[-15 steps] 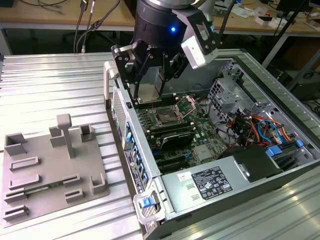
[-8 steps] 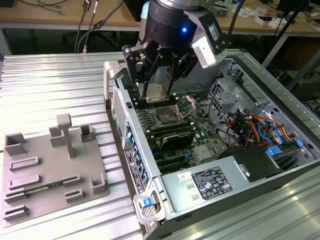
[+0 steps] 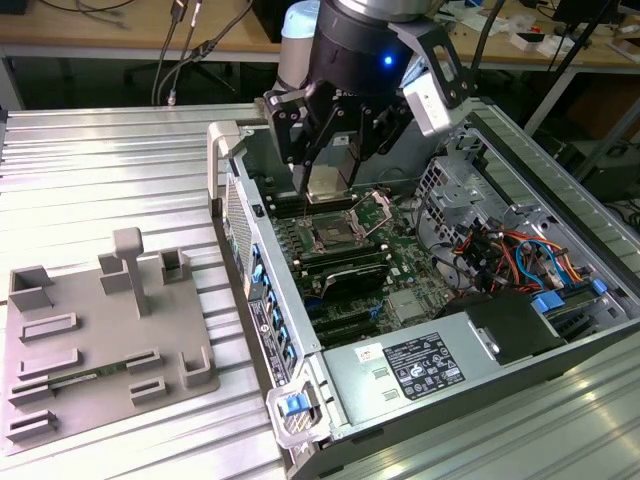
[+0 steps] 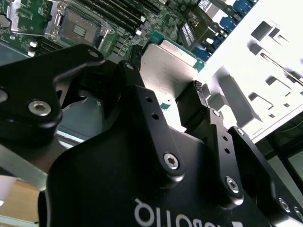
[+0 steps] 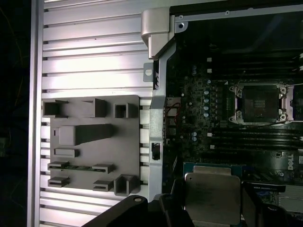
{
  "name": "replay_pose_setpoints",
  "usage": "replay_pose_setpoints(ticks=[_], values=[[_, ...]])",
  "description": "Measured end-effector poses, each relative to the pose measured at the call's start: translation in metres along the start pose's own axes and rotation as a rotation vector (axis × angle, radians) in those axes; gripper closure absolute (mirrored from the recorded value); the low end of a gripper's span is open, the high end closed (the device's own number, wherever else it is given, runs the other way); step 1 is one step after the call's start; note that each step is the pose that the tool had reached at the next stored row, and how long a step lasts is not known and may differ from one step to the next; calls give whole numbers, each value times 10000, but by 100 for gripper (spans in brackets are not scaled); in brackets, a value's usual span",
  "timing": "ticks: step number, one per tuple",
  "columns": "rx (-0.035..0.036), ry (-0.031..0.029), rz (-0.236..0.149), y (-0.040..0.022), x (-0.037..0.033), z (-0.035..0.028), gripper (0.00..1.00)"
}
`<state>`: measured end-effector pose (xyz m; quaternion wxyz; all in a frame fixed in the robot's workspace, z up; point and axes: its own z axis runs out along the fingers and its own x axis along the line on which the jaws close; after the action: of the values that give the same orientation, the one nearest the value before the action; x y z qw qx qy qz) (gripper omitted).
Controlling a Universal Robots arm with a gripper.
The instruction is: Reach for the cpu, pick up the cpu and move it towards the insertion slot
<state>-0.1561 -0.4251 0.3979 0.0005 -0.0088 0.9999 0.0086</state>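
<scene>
Black gripper (image 4: 177, 106) fingers are clenched on the silvery square cpu (image 4: 165, 71), held above the green motherboard (image 3: 400, 270) inside the open grey computer case (image 3: 560, 200). Keep it level as you carry it toward the metal-framed insertion slot (image 5: 259, 104); the chip seems, from these angles, off to one side of it.

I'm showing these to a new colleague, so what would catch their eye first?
First, the black hand hanging over the open computer case, shut on the silvery cpu. Next, the shiny-framed insertion slot on the motherboard, uncovered. Then the grey tray on the exterior view's left.
</scene>
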Motion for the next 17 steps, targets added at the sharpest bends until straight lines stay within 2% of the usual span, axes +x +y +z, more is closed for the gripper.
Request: replay_pose_setpoints(ticks=[17], values=[[0,-2,93,-2,-333,14,45]])
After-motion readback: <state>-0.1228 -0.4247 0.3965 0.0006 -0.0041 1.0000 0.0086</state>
